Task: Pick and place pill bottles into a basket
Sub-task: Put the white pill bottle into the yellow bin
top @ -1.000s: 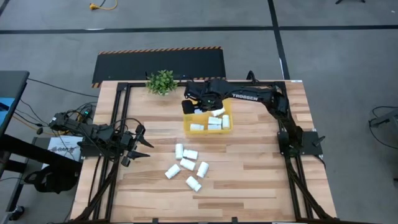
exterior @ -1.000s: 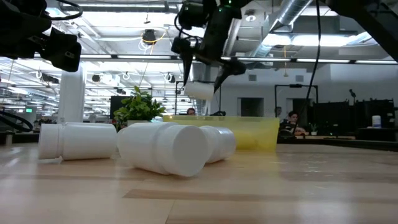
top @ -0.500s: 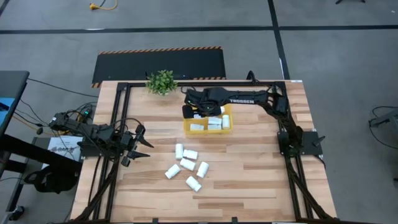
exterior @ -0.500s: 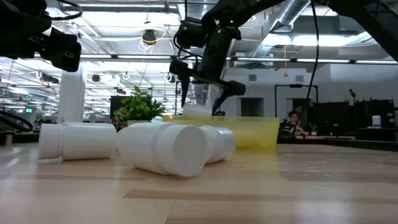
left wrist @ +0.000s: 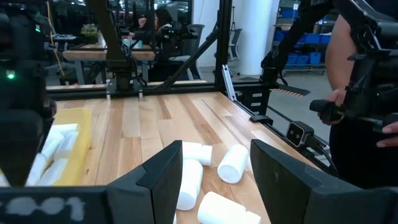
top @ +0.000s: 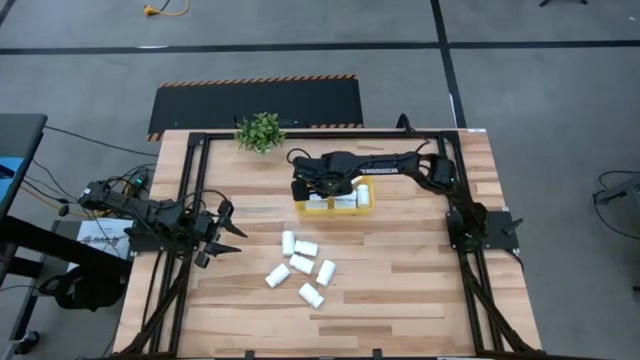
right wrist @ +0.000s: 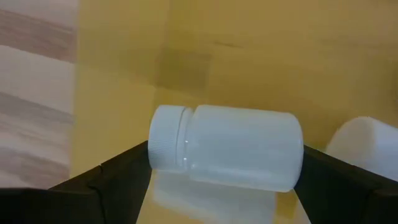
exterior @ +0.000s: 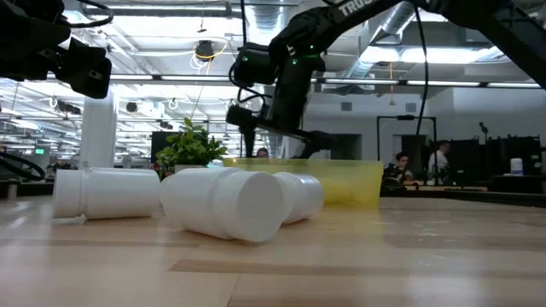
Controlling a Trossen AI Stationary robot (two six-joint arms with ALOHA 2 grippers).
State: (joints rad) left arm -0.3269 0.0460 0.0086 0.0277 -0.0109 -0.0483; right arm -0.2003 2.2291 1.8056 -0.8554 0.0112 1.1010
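My right gripper [top: 317, 187] reaches down into the yellow basket [top: 300, 209] at the table's far middle, shut on one white pill bottle [right wrist: 227, 149]. Other pill bottles [top: 345, 200] lie in the basket beside it. Several more pill bottles [top: 303, 265] lie on their sides on the wood nearer the front. In the low view the basket wall [exterior: 350, 183] hides the held bottle. My left gripper [top: 222, 232] waits open and level at the table's left edge. My right gripper holds the pill bottle end to end: one finger [right wrist: 124, 168] is against the cap [right wrist: 163, 144], the other against the bottom [right wrist: 297, 158]. The fingers come from above, slanting down. The bottle lies level, low over the basket floor; whether it rests there I cannot tell.
A small green potted plant [top: 260, 130] stands just left of the basket at the far edge. Black frame rails [top: 195, 180] run along both sides of the table. In the left wrist view a person [left wrist: 360, 106] stands beyond the table's side.
My right gripper has gone down into the basket with the pill bottle, which has sunk from well above the rim to behind the basket wall. The bottle has stayed level between the fingers.
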